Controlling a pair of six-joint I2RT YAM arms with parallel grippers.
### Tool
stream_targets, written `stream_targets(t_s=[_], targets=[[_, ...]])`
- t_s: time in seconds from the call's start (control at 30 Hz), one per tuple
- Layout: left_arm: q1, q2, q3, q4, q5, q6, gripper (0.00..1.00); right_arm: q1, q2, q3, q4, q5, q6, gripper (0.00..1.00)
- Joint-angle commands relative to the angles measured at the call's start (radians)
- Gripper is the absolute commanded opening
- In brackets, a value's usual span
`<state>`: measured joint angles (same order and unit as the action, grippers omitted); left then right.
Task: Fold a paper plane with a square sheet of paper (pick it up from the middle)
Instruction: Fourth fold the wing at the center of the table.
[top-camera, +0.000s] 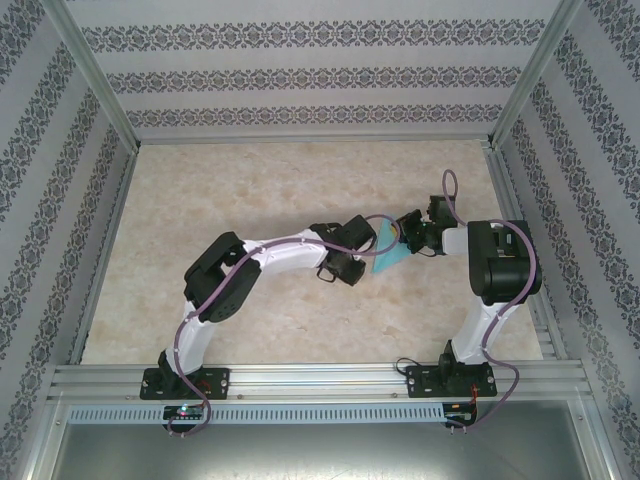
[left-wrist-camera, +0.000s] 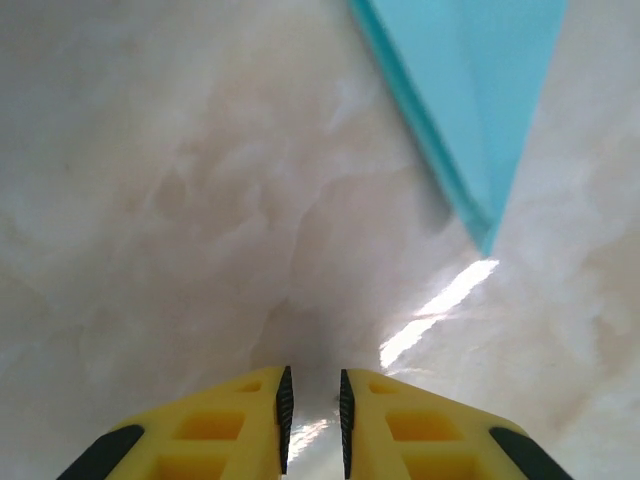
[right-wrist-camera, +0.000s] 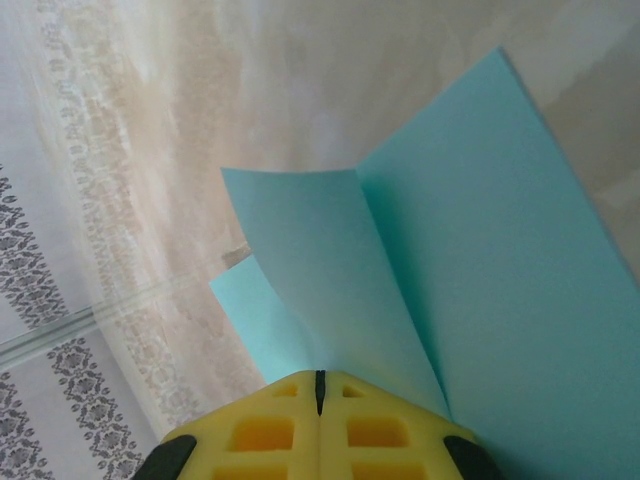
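From above, the left arm rises from its near-left base, bends at the elbow and stretches right across the table (top-camera: 250, 180). The right arm stands up from the near-right base and doubles back leftward. The left gripper (top-camera: 350, 265) and right gripper (top-camera: 408, 236) meet at mid-table, with the folded paper (top-camera: 388, 258) between them.

At the left wrist, the left gripper (left-wrist-camera: 312, 410) hangs over bare table, its fingers a narrow gap apart and holding nothing. The paper's pointed tip (left-wrist-camera: 480, 100) lies far right.

At the right wrist, the right gripper (right-wrist-camera: 320, 388) is clamped on the paper (right-wrist-camera: 480, 250), whose flaps fan out beyond it.
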<state>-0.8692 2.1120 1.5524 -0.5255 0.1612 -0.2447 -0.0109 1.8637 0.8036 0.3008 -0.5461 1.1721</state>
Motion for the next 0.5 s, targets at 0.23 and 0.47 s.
stream_targets(t_s=[0.23, 0.47], targets=[[0.037, 0.059, 0.144, 0.123, 0.322, -0.139, 0.23, 0.0, 0.061, -0.017, -0.065, -0.024, -0.038, 0.0], [0.045, 0.15, 0.176, 0.141, 0.415, -0.143, 0.2, -0.001, 0.053, -0.015, -0.078, -0.023, -0.047, 0.0]])
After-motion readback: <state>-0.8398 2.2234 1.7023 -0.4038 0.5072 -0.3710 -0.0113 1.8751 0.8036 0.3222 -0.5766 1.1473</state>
